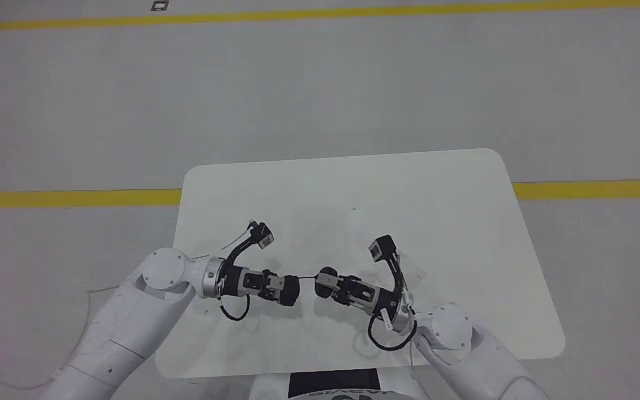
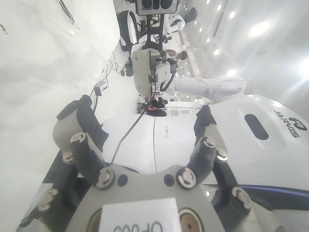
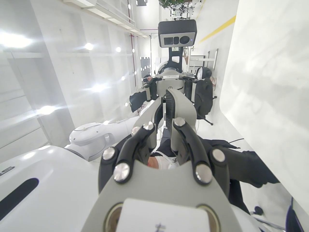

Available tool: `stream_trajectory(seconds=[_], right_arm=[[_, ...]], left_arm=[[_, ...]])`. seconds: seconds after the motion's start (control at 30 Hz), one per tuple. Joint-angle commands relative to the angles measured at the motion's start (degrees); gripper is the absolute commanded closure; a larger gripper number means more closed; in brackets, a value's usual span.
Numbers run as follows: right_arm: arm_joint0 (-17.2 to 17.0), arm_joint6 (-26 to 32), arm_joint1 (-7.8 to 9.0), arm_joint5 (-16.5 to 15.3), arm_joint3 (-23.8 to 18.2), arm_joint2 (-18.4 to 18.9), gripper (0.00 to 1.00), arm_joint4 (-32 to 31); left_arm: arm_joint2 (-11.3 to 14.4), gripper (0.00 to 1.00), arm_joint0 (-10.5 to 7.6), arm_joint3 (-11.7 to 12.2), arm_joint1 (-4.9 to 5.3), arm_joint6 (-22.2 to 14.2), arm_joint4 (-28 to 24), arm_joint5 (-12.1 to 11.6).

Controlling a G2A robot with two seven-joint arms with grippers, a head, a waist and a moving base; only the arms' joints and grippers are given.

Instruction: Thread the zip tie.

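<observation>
- Roughly at 6 o'clock on the table (image 1: 450, 200), seen from the top, the zip tie (image 1: 305, 277) shows as a thin dark line bridging the short gap between the two grippers, above the surface.
- From the left wrist, the zip tie (image 2: 128, 134) is a narrow dark strap. It runs from the base of that gripper's fingers away toward the other arm.
- Left gripper (image 1: 288, 290) sits at 9 o'clock of the zip tie, pointing toward 3 o'clock.
- Its own camera shows the left gripper (image 2: 140, 111) with its black-capped fingers (image 2: 77, 117) spread wide. The strap passes through the open space between them, and neither fingertip touches it.
- Right gripper (image 1: 325, 283) sits at 3 o'clock of the zip tie, pointing toward 9 o'clock, so the two face each other tip to tip and nearly meet.
- From its own wrist, the right gripper (image 3: 165, 97) has its grey fingers (image 3: 181, 105) pressed close together, with a slim gap between the ridged pads. The top view has the strap's end meeting these tips, pinched there.
- Beyond them, the left arm's black fingers (image 3: 205, 92) stand apart.
- On the floor, a yellow line (image 1: 90, 197) runs from 9 to 3 o'clock behind the table.
- A second yellow stripe (image 1: 300, 15) lies far off at 12 o'clock.
</observation>
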Motion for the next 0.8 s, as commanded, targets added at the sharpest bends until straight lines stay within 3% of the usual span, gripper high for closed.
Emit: stream_trajectory(seconds=[0.0, 0.43, 0.77], right_arm=[[-0.2, -0.3, -0.01, -0.5, -0.2, 0.2, 1.00, 0.4], [-0.5, 1.3, -0.09, -0.4, -1.1, 0.1, 1.00, 0.9], [0.1, 1.2, -0.23, 0.2, -0.9, -0.8, 1.00, 0.5]], left_arm=[[0.0, 0.00, -0.01, 0.0, 0.06, 0.1, -0.1, -0.1], [0.2, 0.00, -0.10, 0.1, 0.36, 0.1, -1.4, -1.1], [0.3, 0.16, -0.16, 0.1, 0.58, -0.1, -2.1, -1.6]])
